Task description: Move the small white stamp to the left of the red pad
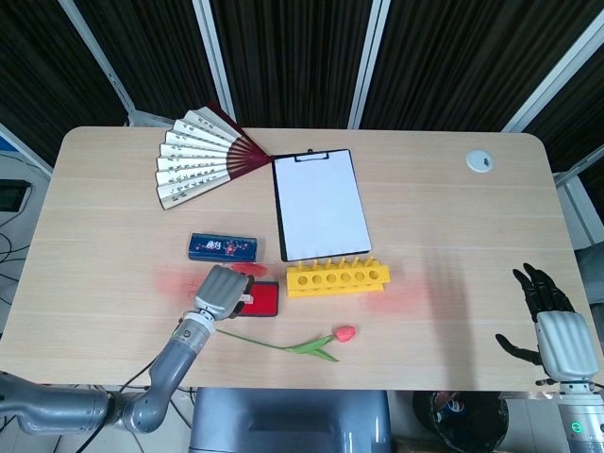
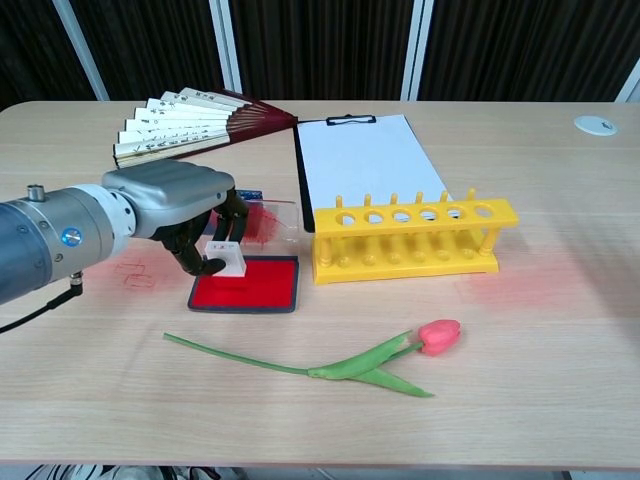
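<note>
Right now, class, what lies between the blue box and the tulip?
The red pad, with the left hand holding the small white stamp over it, clearest in head view.

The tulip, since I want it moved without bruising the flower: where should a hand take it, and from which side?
Pinch the tulip on its bare stem left of the leaves, coming straight down from above: it lies flat, and the pink head points right.

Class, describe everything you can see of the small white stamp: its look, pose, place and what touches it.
The small white stamp is a little blocky piece, white and plastic-looking, with faint reddish marks on its top face. It stands upright at the back left corner of the red pad. The left hand curls over it, dark fingertips touching its sides. Whether it rests on the pad cannot be told.
</note>
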`<control>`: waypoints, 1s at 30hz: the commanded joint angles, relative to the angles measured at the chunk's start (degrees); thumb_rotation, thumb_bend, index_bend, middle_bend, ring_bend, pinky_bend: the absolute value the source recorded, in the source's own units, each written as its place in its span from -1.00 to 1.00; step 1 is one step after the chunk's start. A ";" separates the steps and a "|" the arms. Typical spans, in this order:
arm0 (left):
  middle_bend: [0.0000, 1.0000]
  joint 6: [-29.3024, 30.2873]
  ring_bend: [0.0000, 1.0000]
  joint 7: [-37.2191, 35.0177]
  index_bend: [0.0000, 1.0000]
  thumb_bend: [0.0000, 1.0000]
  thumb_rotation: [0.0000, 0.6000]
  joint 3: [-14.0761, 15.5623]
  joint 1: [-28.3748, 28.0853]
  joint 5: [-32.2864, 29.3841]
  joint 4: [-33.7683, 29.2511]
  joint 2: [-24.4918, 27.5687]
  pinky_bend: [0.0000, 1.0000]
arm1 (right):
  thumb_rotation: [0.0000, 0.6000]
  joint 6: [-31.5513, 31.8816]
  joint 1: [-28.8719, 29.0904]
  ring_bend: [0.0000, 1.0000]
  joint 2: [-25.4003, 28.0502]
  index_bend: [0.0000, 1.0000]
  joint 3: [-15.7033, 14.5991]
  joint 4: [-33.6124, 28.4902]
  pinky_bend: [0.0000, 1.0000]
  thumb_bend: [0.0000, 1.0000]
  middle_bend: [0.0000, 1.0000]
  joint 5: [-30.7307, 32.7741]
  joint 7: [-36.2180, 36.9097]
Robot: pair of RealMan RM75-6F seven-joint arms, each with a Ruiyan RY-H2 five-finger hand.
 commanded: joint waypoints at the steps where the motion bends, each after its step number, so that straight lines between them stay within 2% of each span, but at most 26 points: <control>1: 0.28 -0.33 0.11 0.05 0.29 -0.17 1.00 0.23 -0.19 -0.37 0.29 -0.03 0.30 | 1.00 0.00 0.00 -1.00 0.01 -0.90 0.01 -0.02 -0.61 -0.53 -1.00 0.01 -0.01; 20: 0.28 0.03 0.11 1.47 0.29 -0.17 1.00 1.62 -1.15 -2.34 2.01 -1.18 0.30 | 1.00 -0.02 -0.02 -1.00 0.05 -0.90 0.03 -0.12 -0.61 -0.52 -1.00 0.06 0.24; 30: 0.28 1.50 0.11 1.46 0.29 -0.17 1.00 0.10 -1.85 -1.87 -1.07 0.44 0.30 | 1.00 0.16 -0.04 -1.00 -0.03 -0.90 0.03 -0.05 -0.61 -0.50 -1.00 -0.13 0.30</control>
